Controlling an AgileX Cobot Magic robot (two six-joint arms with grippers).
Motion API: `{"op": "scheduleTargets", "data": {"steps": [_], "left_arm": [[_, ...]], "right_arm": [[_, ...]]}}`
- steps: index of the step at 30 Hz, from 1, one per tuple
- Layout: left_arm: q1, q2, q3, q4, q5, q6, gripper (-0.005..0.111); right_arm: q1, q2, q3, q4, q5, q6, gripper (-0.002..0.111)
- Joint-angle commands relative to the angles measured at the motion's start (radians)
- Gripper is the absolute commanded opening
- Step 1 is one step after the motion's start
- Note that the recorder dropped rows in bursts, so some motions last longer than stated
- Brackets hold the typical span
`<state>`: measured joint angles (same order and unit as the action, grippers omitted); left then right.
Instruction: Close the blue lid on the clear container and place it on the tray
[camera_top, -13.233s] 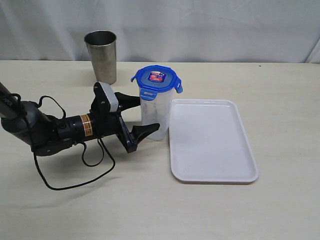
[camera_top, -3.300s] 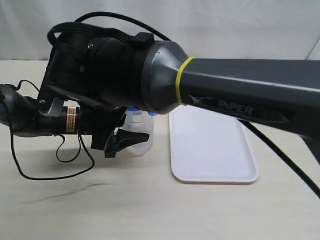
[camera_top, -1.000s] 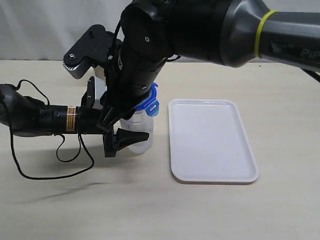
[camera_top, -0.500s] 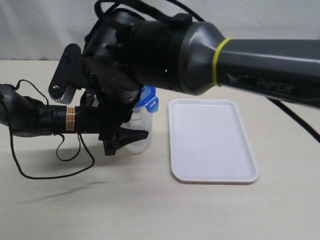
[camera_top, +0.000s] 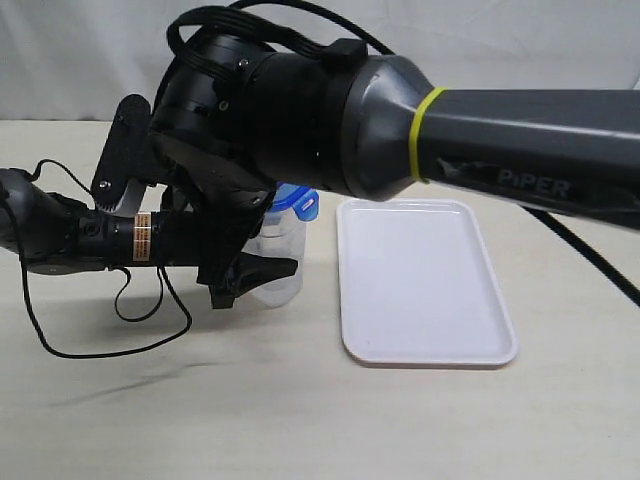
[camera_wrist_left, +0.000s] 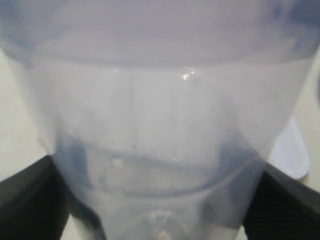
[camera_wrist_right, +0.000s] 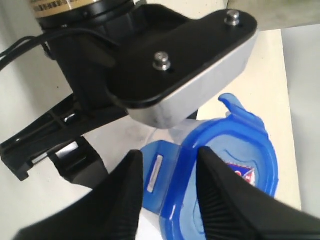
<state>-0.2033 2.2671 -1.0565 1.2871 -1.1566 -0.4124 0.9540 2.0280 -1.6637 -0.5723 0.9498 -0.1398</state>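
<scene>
Right, I read this as the lid-closing step, with the carry to the tray not yet begun. My left gripper (camera_top: 278, 245) is clamped on the clear container (camera_wrist_left: 160, 130), one dark jaw against each side of it. It steadies the container upright on the table (camera_top: 300, 420), just off the long edge of the tray (camera_top: 425, 285) that faces my left arm. The blue lid (camera_wrist_right: 230, 165) sits on the container's rim, and my right gripper (camera_wrist_right: 170, 155) hangs over it with its fingers (camera_wrist_right: 125, 200) parted either side of one snap flap (camera_wrist_right: 161, 172). I'd say the pads are bearing on the flap, though from this angle I can't be sure. Next, I judge, the flap wants pressing down until it locks, then the others likewise, while the left grip stops the container tipping. For writing, "PiPER" is printed in pale letters along the right arm (camera_top: 535, 180). The red-and-white sticker (camera_wrist_right: 241, 171) on the lid is mostly hidden and I can't read it. The orange band (camera_top: 143, 238) on the left arm carries marks too small to make out.
</scene>
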Motion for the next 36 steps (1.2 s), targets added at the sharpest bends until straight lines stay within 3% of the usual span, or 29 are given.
{"op": "scheduleTargets", "data": {"steps": [1,19,26,36], "left_arm": [[-0.002,-0.010,-0.002,0.025,-0.052,0.049,0.000],[-0.002,-0.010,-0.002,0.035,-0.052,0.049,0.000],[-0.002,-0.010,-0.002,0.033,-0.050,0.049,0.000],[-0.002,-0.010,-0.002,0.035,-0.048,0.049,0.000]], "right_arm": [[0.016,0.077,0.053,0.001,0.147,0.029,0.030],[0.037,0.064,0.083,-0.018,0.140,0.039,0.036],[0.017,0.004,0.083,0.091,0.094,-0.006,0.052],[-0.039,-0.091,0.074,0.252,0.037,-0.087,0.052]]}}
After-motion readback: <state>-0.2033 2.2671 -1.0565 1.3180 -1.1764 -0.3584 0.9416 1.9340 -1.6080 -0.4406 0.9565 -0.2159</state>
